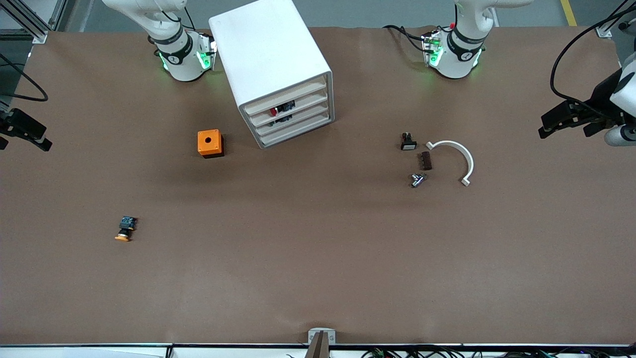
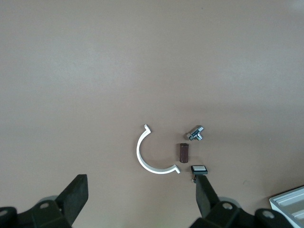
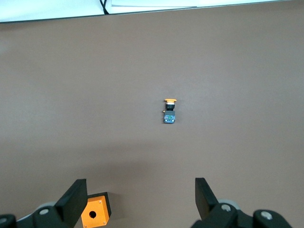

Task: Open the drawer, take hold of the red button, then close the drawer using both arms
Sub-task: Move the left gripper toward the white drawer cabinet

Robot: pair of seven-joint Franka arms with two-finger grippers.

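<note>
The white four-drawer cabinet (image 1: pixel 268 54) stands between the two arm bases. Its second-tier drawer (image 1: pixel 310 101) sits pushed in. The red-capped button (image 1: pixel 274 111) shows through the gap at that tier's front, with a second dark part under it. My left gripper (image 1: pixel 564 130) hangs open and empty in the air at the left arm's end of the table; its wrist view (image 2: pixel 141 185) looks down on small parts. My right gripper (image 1: pixel 25 141) hangs open and empty at the right arm's end, above the table in its wrist view (image 3: pixel 140 190).
An orange box with a hole (image 1: pixel 209 143) (image 3: pixel 95 213) stands beside the cabinet. An orange-capped button (image 1: pixel 125 229) (image 3: pixel 169 111) lies nearer the front camera. A white arc (image 1: pixel 459 156) (image 2: pixel 142 156), brown block (image 1: pixel 425 160), metal fitting (image 1: pixel 417 179) and black switch (image 1: pixel 408 142) lie together.
</note>
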